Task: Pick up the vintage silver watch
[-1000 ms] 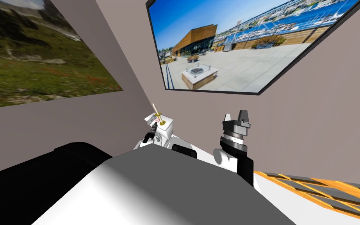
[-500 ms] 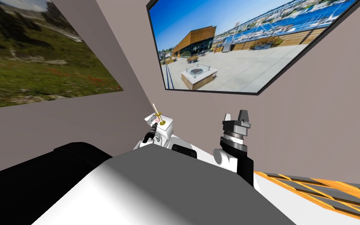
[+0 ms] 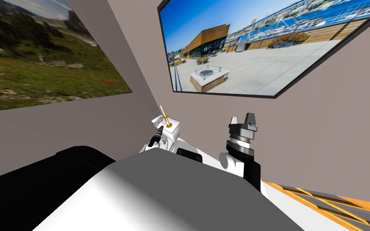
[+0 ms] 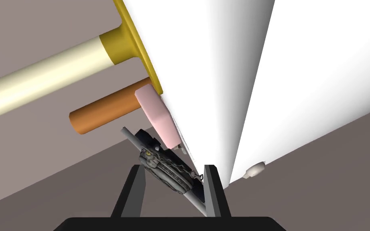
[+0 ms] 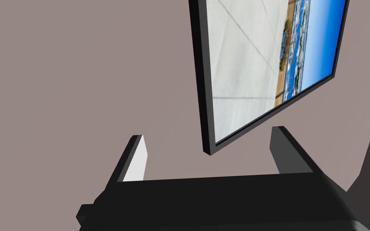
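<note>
Grips the dark grey watch point(image 4: 166, 173) in the left gripper point(image 4: 173, 167), fingers pressed to its sides, at the edge of the white stand point(image 4: 300, 80), just beside a pink block point(image 4: 158, 116). Long axis slanted across the gap. Right gripper point(image 5: 208, 133) spread wide, well apart to the right.

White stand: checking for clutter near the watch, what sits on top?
A dark grey watch in the left gripper, pink block, orange cylinder, cream candle in gold holder. Anything behind them is hidden.
</note>
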You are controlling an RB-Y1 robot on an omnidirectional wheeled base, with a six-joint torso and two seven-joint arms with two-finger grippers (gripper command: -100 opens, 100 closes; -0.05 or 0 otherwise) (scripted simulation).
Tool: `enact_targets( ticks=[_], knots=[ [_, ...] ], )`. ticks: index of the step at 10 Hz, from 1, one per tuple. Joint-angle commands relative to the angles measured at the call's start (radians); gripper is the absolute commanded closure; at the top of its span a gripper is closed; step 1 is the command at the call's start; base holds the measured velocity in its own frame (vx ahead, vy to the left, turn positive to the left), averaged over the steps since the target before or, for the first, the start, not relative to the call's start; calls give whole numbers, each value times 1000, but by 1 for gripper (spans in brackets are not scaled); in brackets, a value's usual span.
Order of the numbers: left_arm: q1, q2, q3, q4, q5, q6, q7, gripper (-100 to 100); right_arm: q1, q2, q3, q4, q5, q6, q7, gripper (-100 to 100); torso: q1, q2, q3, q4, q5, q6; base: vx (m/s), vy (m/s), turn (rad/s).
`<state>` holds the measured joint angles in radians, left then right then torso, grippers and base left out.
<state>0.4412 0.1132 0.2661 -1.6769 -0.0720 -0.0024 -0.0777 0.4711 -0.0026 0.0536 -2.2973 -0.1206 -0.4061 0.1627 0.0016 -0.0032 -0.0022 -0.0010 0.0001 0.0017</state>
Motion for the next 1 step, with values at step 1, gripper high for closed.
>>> enact_targets(
  ticks=[1],
  knots=[
    [0,0,0,0,0,0,0,0,0,0,0,0,0,0,0,0,0,0,0,0,0,0,0,0,0]
  ],
)
